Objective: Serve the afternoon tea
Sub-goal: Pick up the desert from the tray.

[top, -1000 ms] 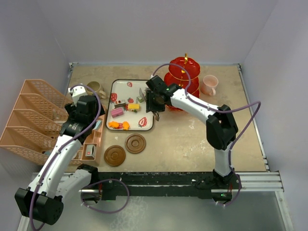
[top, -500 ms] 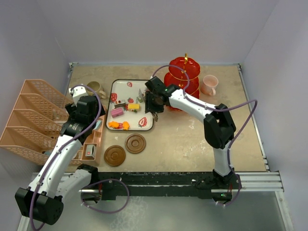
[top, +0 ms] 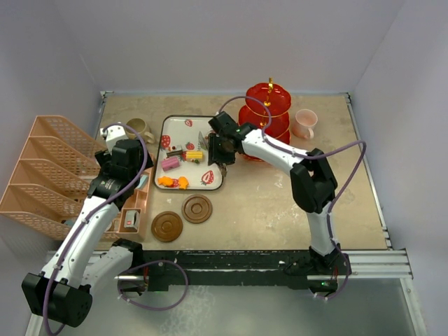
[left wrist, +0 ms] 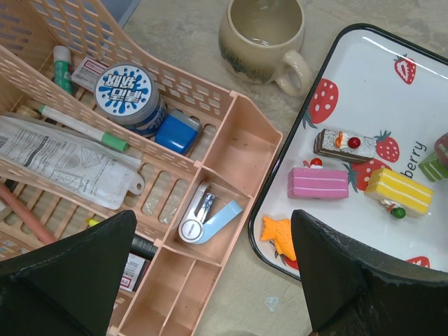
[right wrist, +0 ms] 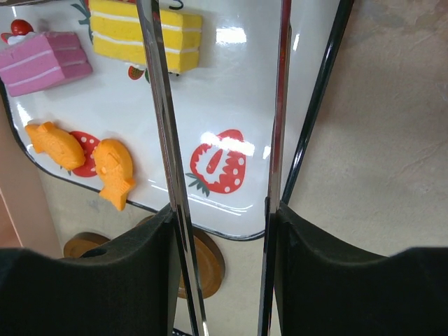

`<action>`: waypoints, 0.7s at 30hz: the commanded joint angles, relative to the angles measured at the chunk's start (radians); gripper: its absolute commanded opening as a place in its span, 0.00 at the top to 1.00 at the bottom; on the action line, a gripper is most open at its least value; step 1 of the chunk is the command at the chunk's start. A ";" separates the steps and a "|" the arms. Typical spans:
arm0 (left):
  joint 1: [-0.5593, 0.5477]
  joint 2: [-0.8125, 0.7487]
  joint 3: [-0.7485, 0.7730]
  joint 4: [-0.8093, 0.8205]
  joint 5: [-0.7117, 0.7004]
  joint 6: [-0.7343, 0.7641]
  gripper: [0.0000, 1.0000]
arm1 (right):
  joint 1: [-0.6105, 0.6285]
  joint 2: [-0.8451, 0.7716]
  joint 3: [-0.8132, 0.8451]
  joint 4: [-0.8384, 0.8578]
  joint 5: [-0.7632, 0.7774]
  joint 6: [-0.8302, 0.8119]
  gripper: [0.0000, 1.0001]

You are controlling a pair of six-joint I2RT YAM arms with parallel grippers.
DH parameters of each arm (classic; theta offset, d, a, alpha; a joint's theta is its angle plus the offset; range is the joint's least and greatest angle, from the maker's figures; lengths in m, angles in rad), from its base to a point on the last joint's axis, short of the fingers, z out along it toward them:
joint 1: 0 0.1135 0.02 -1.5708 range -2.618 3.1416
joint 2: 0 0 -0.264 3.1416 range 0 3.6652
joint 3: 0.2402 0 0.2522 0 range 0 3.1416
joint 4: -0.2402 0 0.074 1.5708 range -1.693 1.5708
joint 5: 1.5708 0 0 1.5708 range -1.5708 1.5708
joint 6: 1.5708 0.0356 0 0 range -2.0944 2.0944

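Toy sweets lie on the strawberry tray (top: 183,133): a pink cake (left wrist: 318,183), a yellow cake (right wrist: 143,31), a chocolate slice (left wrist: 341,143) and two orange fish (right wrist: 114,171). My right gripper (top: 218,150) is half closed on the long metal tweezers (right wrist: 162,126), whose arms stand apart over the tray's near right corner. My left gripper (left wrist: 210,280) is open and empty above the pink organiser. The red three-tier stand (top: 266,115) and the pink mug (top: 305,123) stand at the back right. The olive-brown mug (left wrist: 260,38) is left of the tray. Two brown coasters (top: 166,226) (top: 197,208) lie in front of the tray.
A pink mesh file rack (top: 49,168) fills the left side. A pink desk organiser (left wrist: 245,150) with a nail clipper (left wrist: 203,220), a tin and pens lies between the rack and the tray. Grey walls close in the table on three sides.
My right gripper with the tweezers has shifted slightly left over the tray's right side. The left arm has not moved.
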 commanded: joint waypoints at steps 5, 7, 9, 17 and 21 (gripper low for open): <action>-0.001 0.000 0.002 0.038 0.008 0.019 0.11 | 0.002 0.039 0.109 -0.034 0.028 -0.019 0.50; 0.000 0.003 0.003 0.039 0.008 0.020 0.11 | 0.006 0.050 0.134 -0.062 0.050 -0.031 0.51; -0.001 0.003 0.003 0.039 0.009 0.019 0.11 | 0.014 0.059 0.165 -0.095 0.090 -0.042 0.54; 0.000 0.005 0.003 0.038 0.011 0.019 0.11 | 0.055 0.097 0.239 -0.205 0.183 -0.074 0.58; 0.000 0.003 0.002 0.037 0.011 0.019 0.11 | 0.060 0.096 0.237 -0.213 0.196 -0.078 0.53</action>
